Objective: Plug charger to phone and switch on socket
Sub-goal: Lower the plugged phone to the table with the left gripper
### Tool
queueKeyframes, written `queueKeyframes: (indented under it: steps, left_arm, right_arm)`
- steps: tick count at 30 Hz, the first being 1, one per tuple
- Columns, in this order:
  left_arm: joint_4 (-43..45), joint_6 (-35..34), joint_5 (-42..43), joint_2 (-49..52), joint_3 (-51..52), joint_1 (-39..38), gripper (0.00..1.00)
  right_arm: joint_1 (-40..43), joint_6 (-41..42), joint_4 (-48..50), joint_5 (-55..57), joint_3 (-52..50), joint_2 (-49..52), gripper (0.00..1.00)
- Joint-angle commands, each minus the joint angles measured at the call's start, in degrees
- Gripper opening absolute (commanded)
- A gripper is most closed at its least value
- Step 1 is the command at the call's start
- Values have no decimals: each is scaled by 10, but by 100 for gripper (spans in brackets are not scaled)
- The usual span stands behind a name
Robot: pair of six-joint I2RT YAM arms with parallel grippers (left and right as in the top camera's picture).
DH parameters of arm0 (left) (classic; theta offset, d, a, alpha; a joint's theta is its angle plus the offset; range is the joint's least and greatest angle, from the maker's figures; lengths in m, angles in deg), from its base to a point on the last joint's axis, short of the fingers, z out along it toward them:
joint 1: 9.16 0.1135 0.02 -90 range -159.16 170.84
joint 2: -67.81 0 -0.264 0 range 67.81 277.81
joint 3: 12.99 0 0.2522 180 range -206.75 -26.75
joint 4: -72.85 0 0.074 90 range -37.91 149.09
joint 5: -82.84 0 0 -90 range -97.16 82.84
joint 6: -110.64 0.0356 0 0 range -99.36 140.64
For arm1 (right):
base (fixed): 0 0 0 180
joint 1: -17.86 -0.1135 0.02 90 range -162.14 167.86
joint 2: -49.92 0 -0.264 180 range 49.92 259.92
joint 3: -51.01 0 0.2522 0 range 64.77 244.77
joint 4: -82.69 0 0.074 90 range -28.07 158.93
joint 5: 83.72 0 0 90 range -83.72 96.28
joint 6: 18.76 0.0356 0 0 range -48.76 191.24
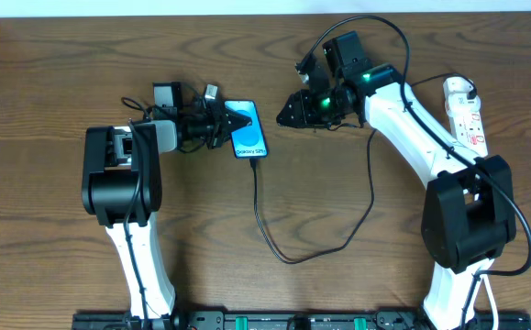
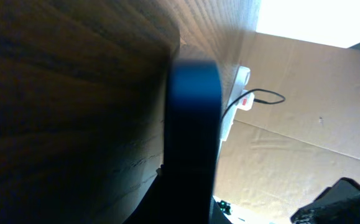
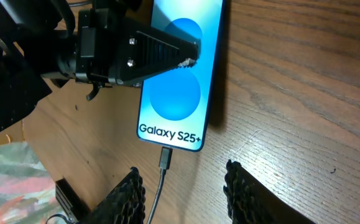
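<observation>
The phone (image 1: 249, 128) is held just off the worktop by the left tool, with the cable (image 1: 260, 220) connector at its lower end. The left tool (image 1: 226, 121) rests a finger on the screen; its grip is closed. The right tool (image 3: 183, 182) is released and empty.

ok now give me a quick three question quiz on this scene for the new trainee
1. Fill in: the phone screen reads "Galaxy ___".
2. True or false: the right gripper is shut on the charger.
3. In the overhead view, where is the socket? A) under the phone B) far right, away from the phone C) beside the left arm's base

Key: 1. S25+. 2. False: its fingers stand apart with nothing between them. 3. B.
</observation>
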Motion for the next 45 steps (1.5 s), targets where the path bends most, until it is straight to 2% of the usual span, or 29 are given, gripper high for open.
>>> queueKeyframes:
  steps: [1,5,12,14,16,17,19,20,29,36,40,45]
  left_arm:
    - [-56,57,-65,2,1,0,7]
    - [-123,83,-138,2,1,0,7]
    - [-138,86,-161,2,1,0,8]
    - [-140,86,-163,2,1,0,15]
    - [-140,86,-163,2,1,0,17]
    - [-140,86,-163,2,1,0,25]
    - [-140,86,-163,2,1,0,26]
    - [-140,86,-163,2,1,0,30]
    - [-140,86,-169,2,0,0,36]
    - [-140,86,-185,2,0,4,47]
    - [-154,86,-207,-1,-2,12,53]
    - [-187,93,-260,-18,-2,17,55]
  right_arm:
    - [0,-11,-1,3,1,3,41]
    - [0,-15,-1,3,1,3,41]
    - [0,-15,-4,11,1,3,41]
    - [0,-15,-5,11,1,3,41]
    - [0,-15,-7,11,1,3,41]
    - [0,-15,-8,11,1,3,42]
    - [0,-15,-8,11,1,3,42]
    - [0,-15,-8,11,1,3,42]
    - [0,-15,-9,11,1,3,41]
    - [0,-15,-9,11,1,3,42]
    - [0,-15,-11,11,1,3,42]
    - [0,-15,-13,11,1,3,42]
